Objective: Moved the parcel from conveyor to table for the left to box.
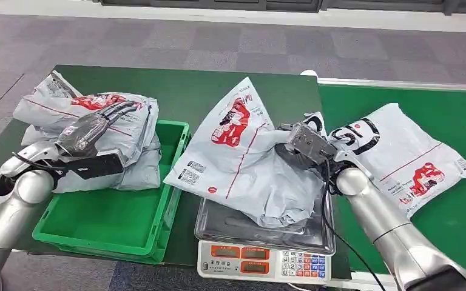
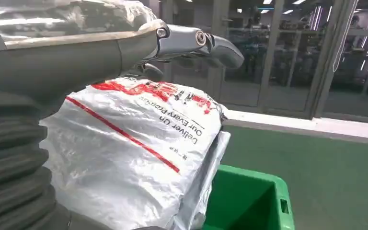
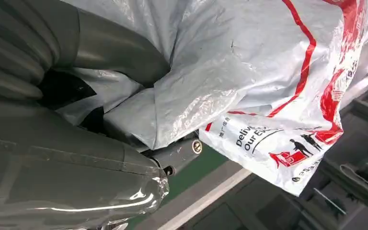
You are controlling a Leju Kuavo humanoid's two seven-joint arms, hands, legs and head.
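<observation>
My right hand (image 1: 306,144) grips a grey plastic parcel (image 1: 243,157) with red print by its bunched edge. The parcel droops onto the steel tray (image 1: 218,225) of a scale. In the right wrist view the parcel's film (image 3: 249,62) is crumpled between the thumb and fingers of that hand (image 3: 76,158). My left hand (image 1: 94,130) is open, fingers stretched out just above the grey parcels (image 1: 130,124) piled in the green box (image 1: 115,224). The left wrist view shows this hand (image 2: 124,43) over the top parcel (image 2: 134,143), beside the box rim (image 2: 249,201).
Another grey parcel (image 1: 406,151) lies on the green conveyor belt (image 1: 461,218) at the right. The scale's display and keypad (image 1: 261,260) face the table's front edge. The dark green table (image 1: 188,91) reaches back to grey carpet.
</observation>
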